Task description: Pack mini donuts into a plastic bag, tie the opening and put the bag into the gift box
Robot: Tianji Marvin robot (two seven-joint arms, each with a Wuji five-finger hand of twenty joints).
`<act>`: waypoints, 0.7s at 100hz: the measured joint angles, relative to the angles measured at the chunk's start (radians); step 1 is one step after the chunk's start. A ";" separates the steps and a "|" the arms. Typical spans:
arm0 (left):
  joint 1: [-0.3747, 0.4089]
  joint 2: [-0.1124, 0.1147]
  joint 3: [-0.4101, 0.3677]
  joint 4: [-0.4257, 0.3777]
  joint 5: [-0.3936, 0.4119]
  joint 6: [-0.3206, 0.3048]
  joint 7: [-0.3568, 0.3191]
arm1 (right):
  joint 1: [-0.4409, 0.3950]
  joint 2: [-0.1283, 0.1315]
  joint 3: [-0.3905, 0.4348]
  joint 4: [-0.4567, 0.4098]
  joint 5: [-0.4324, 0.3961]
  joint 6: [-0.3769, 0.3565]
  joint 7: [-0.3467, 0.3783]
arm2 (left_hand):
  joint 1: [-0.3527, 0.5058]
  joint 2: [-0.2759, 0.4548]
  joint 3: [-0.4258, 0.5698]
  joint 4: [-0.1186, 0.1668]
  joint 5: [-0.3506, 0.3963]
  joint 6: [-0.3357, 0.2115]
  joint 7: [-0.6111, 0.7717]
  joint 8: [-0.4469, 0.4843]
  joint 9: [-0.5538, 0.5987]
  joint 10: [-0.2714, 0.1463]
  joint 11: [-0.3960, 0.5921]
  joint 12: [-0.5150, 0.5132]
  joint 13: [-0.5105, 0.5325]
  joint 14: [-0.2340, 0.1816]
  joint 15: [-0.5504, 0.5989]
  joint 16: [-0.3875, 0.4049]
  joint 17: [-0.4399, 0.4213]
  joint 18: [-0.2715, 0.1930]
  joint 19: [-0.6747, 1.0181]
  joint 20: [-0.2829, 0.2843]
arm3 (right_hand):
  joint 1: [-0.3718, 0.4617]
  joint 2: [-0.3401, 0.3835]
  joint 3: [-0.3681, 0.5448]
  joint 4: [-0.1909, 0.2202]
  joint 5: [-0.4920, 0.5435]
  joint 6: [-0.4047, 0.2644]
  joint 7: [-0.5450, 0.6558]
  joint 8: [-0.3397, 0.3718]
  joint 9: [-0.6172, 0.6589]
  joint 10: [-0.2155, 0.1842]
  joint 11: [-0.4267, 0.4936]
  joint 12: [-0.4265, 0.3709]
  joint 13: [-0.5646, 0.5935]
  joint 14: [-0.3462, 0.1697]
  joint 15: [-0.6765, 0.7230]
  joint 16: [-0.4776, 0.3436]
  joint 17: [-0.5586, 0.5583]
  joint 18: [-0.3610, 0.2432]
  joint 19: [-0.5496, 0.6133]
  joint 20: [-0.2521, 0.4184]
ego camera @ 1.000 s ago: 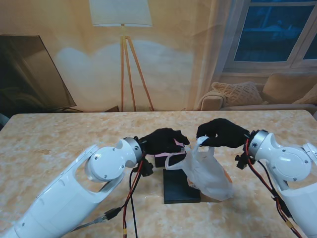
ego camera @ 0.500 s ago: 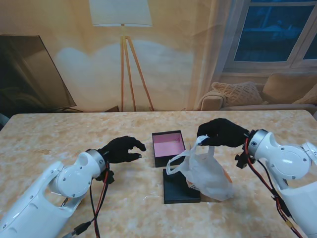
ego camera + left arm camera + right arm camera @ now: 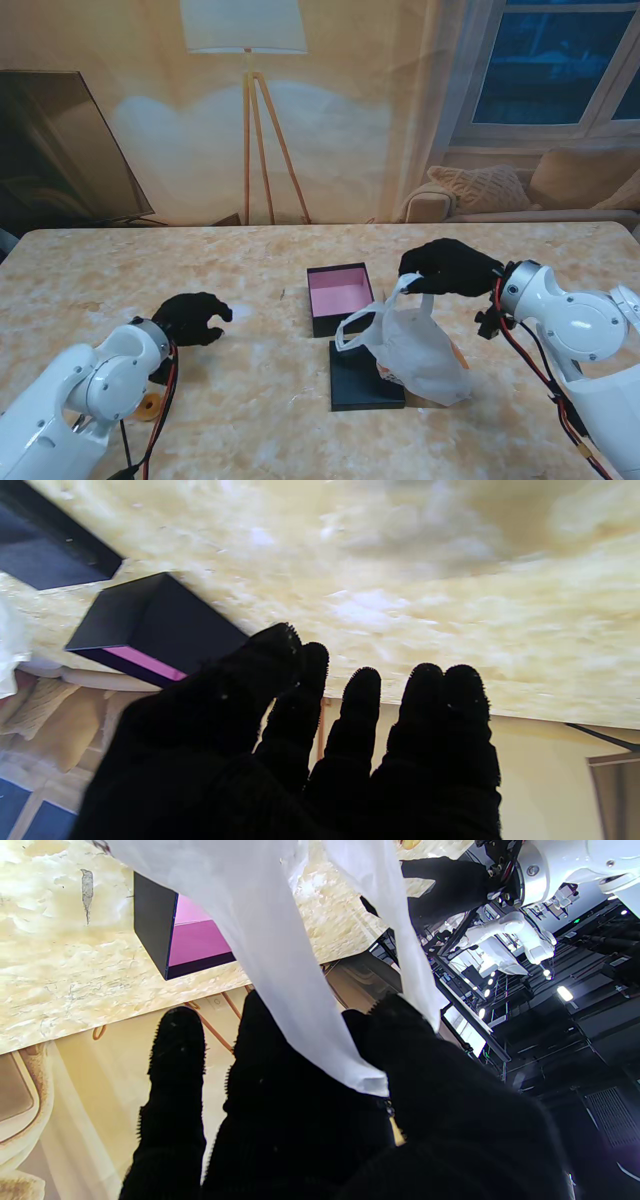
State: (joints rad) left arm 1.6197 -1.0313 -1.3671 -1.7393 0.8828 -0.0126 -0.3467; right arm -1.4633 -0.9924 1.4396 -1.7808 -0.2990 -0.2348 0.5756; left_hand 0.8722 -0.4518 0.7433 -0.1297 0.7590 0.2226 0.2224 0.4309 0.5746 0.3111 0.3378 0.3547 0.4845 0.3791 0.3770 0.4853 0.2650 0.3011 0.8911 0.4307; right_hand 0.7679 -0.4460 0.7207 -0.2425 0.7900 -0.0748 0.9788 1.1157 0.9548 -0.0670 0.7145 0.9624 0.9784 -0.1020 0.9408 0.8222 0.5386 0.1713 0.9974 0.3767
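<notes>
My right hand (image 3: 448, 268) pinches one handle of the bag (image 3: 418, 350) and holds it up; in the right wrist view the white strip runs between my thumb and fingers (image 3: 280, 1080), gripped fast. The bag hangs from that pinch and sags onto the black lid (image 3: 362, 378) lying flat, nearer to me than the hand. Something orange shows through the plastic low on its right side, which I take for donuts already inside. The other handle loops free on the bag's left, toward the box (image 3: 340, 297), with nothing holding it.

The box sits open, pink inside, just left of my right hand and a little nearer to me, touching or nearly touching the lid's far edge.

My left hand (image 3: 192, 318) is empty, its fingers loosely curled and apart, low over the table and well to the left of the box. One donut (image 3: 149, 406) lies on the table close behind that hand, beside my left forearm, nearer to me.

So the relation that matters: the loose donut lies back toward me from the left hand, and far from the right, so the left hand is the one to fetch it. The bag's mouth faces up and to the left, held on one side only. I judge packing is not yet finished, and tying will need the left hand on that free handle.
</notes>
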 measured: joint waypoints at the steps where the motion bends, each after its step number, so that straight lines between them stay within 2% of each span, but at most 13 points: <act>1: 0.004 0.000 -0.005 0.000 0.003 0.000 0.002 | 0.000 0.000 0.000 0.000 0.000 0.000 0.000 | 0.000 0.000 0.000 0.000 0.000 -0.002 0.000 0.000 0.000 0.000 -0.001 0.000 0.000 0.000 0.000 0.000 0.000 0.000 0.000 0.000 | 0.000 0.000 0.000 0.000 0.000 0.000 0.000 0.000 0.000 0.000 0.000 0.000 0.000 0.000 0.000 0.000 0.000 0.000 0.000 0.000; 11: 0.040 -0.001 -0.035 0.001 0.035 0.014 0.022 | 0.000 0.000 0.001 0.000 0.000 0.000 0.001 | 0.000 -0.018 0.011 0.000 0.002 -0.009 0.000 0.000 0.002 -0.003 -0.001 0.000 0.004 -0.001 0.000 0.000 0.000 0.000 0.000 0.000 | 0.000 0.000 0.000 0.000 0.000 0.000 0.000 0.001 0.000 0.000 0.000 0.000 0.000 0.000 0.000 0.000 0.000 0.000 0.000 0.000; 16: 0.053 -0.001 -0.039 0.007 0.088 0.025 0.051 | 0.000 0.000 0.001 0.000 -0.001 0.000 0.000 | 0.000 -0.013 0.017 0.000 0.004 -0.024 0.002 0.000 0.013 -0.018 -0.002 0.006 0.005 -0.002 0.000 0.000 0.003 -0.001 0.000 0.000 | 0.000 0.000 0.000 0.000 0.000 0.000 0.000 0.002 0.000 0.000 0.000 0.000 0.000 0.000 0.000 0.000 0.000 0.000 0.000 0.000; 25: 0.076 -0.002 -0.054 0.016 0.180 0.059 0.076 | 0.000 0.000 0.001 0.000 -0.001 0.000 -0.001 | 0.000 -0.034 0.024 0.000 0.001 -0.024 0.010 0.000 0.015 -0.021 -0.002 0.006 0.015 -0.002 0.000 0.003 0.007 -0.001 0.000 0.000 | 0.000 0.000 0.000 0.000 0.000 0.000 0.000 0.003 0.000 0.000 0.001 0.000 0.000 0.000 0.000 0.000 0.000 0.000 0.000 0.000; 36: 0.103 -0.003 -0.079 0.020 0.180 0.102 0.078 | 0.000 0.000 0.000 0.002 0.000 0.000 -0.001 | 0.000 -0.038 0.037 0.000 0.008 -0.028 0.034 0.000 0.025 -0.032 -0.001 0.006 0.043 -0.005 0.000 0.020 0.016 -0.001 0.000 0.000 | 0.000 0.000 0.000 0.000 0.000 0.000 0.000 0.004 0.000 0.000 0.002 0.000 0.000 0.000 0.000 0.000 0.000 0.000 0.000 0.000; 45: 0.124 -0.003 -0.092 0.025 0.186 0.106 0.103 | 0.001 0.000 -0.002 0.005 0.004 0.000 -0.001 | 0.000 -0.063 0.040 0.000 0.008 -0.040 0.048 0.002 0.037 -0.047 0.001 0.007 0.065 -0.013 0.000 0.027 0.021 -0.001 0.000 0.000 | 0.000 0.000 0.001 0.000 0.000 0.000 0.000 0.004 0.000 0.000 0.002 0.000 0.000 0.000 0.000 0.000 0.000 0.000 0.000 0.000; 70: 0.193 -0.011 -0.128 0.022 0.246 0.130 0.181 | 0.007 0.000 -0.005 0.014 0.024 -0.007 0.002 | 0.000 -0.077 0.054 0.000 0.006 -0.082 0.072 0.002 0.037 -0.064 0.001 0.007 0.065 -0.014 0.000 0.039 0.022 -0.002 0.000 0.000 | 0.000 0.000 0.001 0.000 0.000 0.000 0.000 0.004 0.000 0.000 0.002 -0.001 0.000 0.000 0.000 0.000 0.000 0.000 0.000 0.000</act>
State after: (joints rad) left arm 1.8130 -1.0421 -1.4946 -1.7172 1.1289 0.1175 -0.1657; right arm -1.4563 -0.9924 1.4342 -1.7671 -0.2753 -0.2413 0.5778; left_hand 0.8719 -0.5286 0.7973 -0.1297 0.7649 0.1406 0.2944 0.4334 0.6116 0.2467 0.3383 0.3621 0.5492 0.3655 0.3769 0.5246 0.2873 0.2990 0.8909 0.4309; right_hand 0.7679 -0.4459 0.7216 -0.2425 0.7900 -0.0745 0.9790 1.1194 0.9544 -0.0670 0.7163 0.9619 0.9784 -0.1018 0.9408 0.8222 0.5386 0.1713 0.9974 0.3768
